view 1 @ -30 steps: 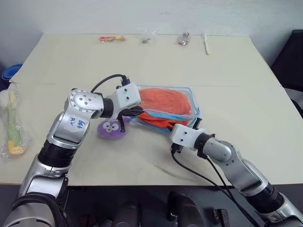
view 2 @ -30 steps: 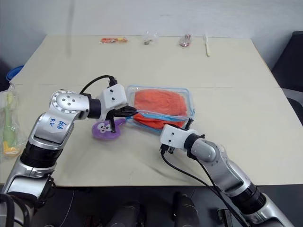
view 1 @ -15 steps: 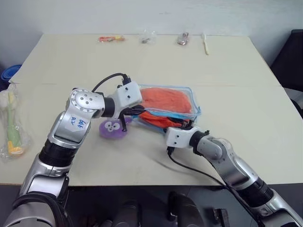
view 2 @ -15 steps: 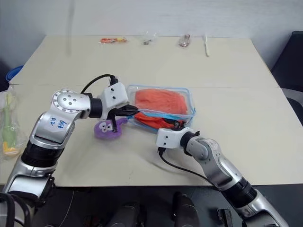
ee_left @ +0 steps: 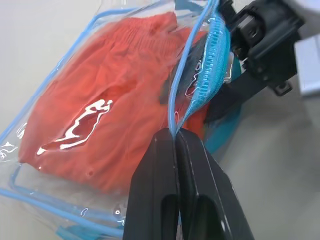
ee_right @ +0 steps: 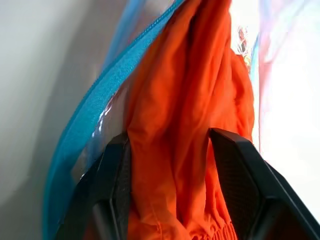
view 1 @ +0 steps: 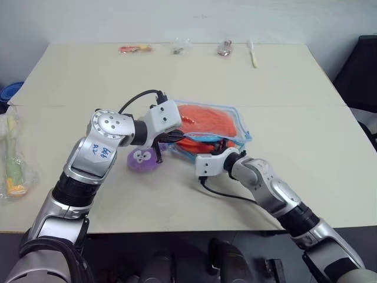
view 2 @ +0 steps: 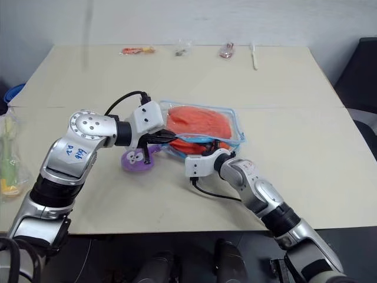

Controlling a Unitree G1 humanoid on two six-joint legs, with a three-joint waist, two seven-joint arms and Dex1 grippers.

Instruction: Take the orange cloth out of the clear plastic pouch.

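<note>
Your clear plastic pouch (view 1: 215, 121) lies near the middle of the bench (view 1: 294, 88), with the orange cloth (view 1: 207, 119) bunched inside it and partly spilling out at the near, open edge. Your left end effector (ee_left: 175, 145) has its two black fingers pressed together on the light blue trim of the pouch's mouth, pinching that edge and holding it lifted. Your right end effector (ee_right: 170, 145) reaches into the opening from the near side; its fingers (ee_right: 235, 165) stand apart with a fold of the orange cloth lying between them, touching both pads, though you cannot tell from this whether they grip it. Just left of the pouch, under your left wrist, a purple plush toy (view 1: 142, 159) sits on the bench. Along the far edge lie an orange packet (view 1: 132, 49), two small clear wrappers (view 1: 179, 45) and a white utensil (view 1: 253, 53). At the far left edge rests a clear bag with a yellow-green item (view 1: 12, 159).
</note>
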